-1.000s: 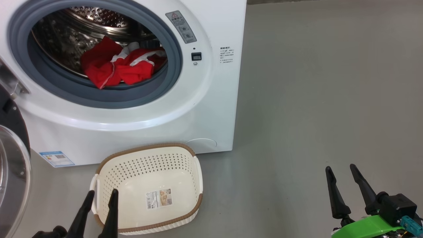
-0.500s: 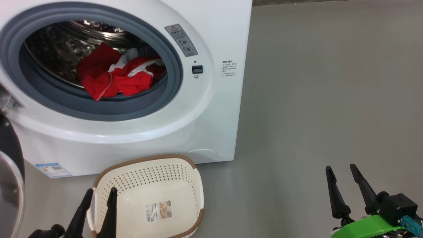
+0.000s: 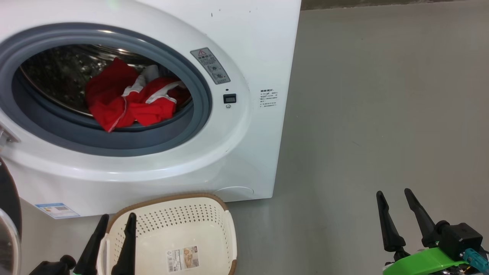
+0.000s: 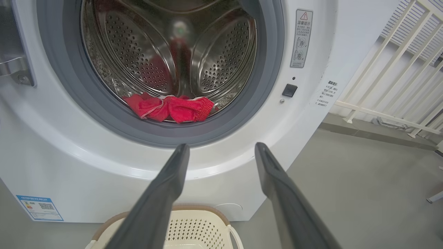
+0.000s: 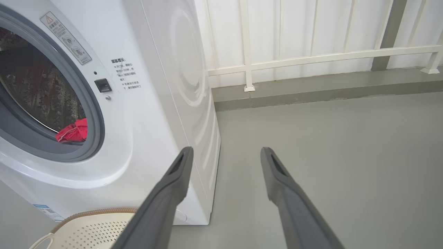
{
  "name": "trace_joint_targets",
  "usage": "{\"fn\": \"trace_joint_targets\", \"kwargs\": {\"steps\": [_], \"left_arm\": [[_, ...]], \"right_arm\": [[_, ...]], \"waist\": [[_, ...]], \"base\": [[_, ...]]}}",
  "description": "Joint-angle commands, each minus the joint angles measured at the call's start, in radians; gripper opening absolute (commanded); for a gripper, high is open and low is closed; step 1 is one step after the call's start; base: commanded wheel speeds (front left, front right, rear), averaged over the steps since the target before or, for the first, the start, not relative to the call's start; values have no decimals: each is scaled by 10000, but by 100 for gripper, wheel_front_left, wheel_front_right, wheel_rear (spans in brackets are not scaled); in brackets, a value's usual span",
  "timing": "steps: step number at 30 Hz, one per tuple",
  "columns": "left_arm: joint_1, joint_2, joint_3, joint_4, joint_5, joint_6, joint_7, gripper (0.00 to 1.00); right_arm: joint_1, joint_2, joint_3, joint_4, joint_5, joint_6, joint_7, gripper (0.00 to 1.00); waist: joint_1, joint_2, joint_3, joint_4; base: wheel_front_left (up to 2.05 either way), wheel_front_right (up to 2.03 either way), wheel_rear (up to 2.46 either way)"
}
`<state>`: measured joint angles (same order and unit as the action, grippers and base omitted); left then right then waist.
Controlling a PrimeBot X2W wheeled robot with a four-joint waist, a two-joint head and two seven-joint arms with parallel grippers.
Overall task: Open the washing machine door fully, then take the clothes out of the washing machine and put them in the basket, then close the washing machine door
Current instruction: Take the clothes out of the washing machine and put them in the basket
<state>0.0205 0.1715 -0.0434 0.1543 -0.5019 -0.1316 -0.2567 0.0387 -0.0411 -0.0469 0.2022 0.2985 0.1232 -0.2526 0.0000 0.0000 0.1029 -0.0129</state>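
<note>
Red clothes (image 3: pixel 130 101) lie heaped low in the drum, behind the grey seal of the washing machine (image 3: pixel 248 46). The washing machine door (image 3: pixel 8 206) is swung open at far left. The basket (image 3: pixel 172 197) sits on the floor (image 3: pixel 363 114), just before the machine. The left gripper (image 3: pixel 119 216) is open over the basket's left rim, nothing held. The right gripper (image 3: pixel 393 193) is open, well right, over the floor.

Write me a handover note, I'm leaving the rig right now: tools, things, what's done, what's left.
Tools: left tool open, empty, by the basket; right tool open, empty, above bare floor.
Things: washing machine door swung open at left; red clothes inside the washing machine; basket on the floor before it, no clothes inside.
Done: door opened.
Left: clothes into basket, close door.
</note>
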Motion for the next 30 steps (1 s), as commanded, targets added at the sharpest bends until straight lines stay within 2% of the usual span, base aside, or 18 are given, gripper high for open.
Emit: {"fn": "trace_joint_targets", "kwargs": {"steps": [1, 13, 20, 26, 30], "left_arm": [[-302, 210, 287, -171, 63, 10, -51, 100], [-664, 435, 18, 258, 372, 10, -51, 100], [-2217, 758, -286, 973, 642, 10, -51, 100], [-4121, 1314, -760, 2045, 769, 10, -51, 100], [-5617, 1880, -1097, 3111, 878, 10, -51, 100]], "right_arm": [[-241, -91, 263, -239, 63, 75, -92, 100], [-359, -91, 322, -275, 109, 75, -92, 100], [-691, -91, 494, -368, 117, 75, -92, 100], [-1076, -91, 665, -474, 159, 75, -92, 100], [-1409, -91, 770, -630, 202, 75, -92, 100]], "waist": [[0, 0, 4, 2], [0, 0, 340, -32], [0, 0, 1120, -170], [0, 0, 2090, -555], [0, 0, 2853, -937]], "base": [[0, 0, 0], [0, 0, 0], [0, 0, 0], [0, 0, 0], [0, 0, 0]]}}
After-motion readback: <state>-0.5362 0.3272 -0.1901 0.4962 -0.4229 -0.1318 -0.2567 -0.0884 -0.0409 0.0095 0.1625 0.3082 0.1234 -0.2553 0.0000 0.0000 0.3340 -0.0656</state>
